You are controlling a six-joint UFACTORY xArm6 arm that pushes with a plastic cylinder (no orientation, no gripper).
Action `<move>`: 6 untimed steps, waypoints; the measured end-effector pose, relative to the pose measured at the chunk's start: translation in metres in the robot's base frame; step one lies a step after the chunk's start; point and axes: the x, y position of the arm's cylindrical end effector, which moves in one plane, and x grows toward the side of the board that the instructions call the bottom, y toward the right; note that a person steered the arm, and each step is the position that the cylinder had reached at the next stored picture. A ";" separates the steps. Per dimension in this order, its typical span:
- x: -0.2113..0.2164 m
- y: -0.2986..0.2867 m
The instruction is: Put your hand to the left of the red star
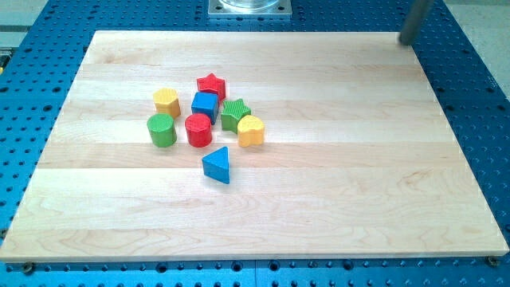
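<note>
1. My tip (407, 41) shows at the view's top right, just inside the far edge of the table near its far right corner, low over the wood. Only the lower part of the rod is in frame.
2. The hand here is a plain rod with no jaws, so there is nothing to part, close or clamp; the tip touches no block.
3. All the blocks lie well apart from the tip, grouped left of the table's middle.
4. The red star (211, 84) is at the top of the group, far to the view's left of the tip and lower in the view.
5. The blue cube (205, 105) sits just below the red star, touching or nearly touching it.
6. The green star (235, 114) lies to the right of the blue cube, with the yellow heart (250, 131) just below and to its right.
7. The red cylinder (198, 130) stands just below the blue cube.
8. The yellow block (166, 102) lies to the left of the blue cube; its exact shape is hard to tell.
9. The green cylinder (162, 130) sits below that yellow block.
10. The blue triangle (217, 165) lies alone at the bottom of the group.
11. A metal mount (249, 7) shows at the view's top edge.
</note>
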 end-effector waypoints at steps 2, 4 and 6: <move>0.000 -0.183; 0.035 -0.338; 0.121 -0.388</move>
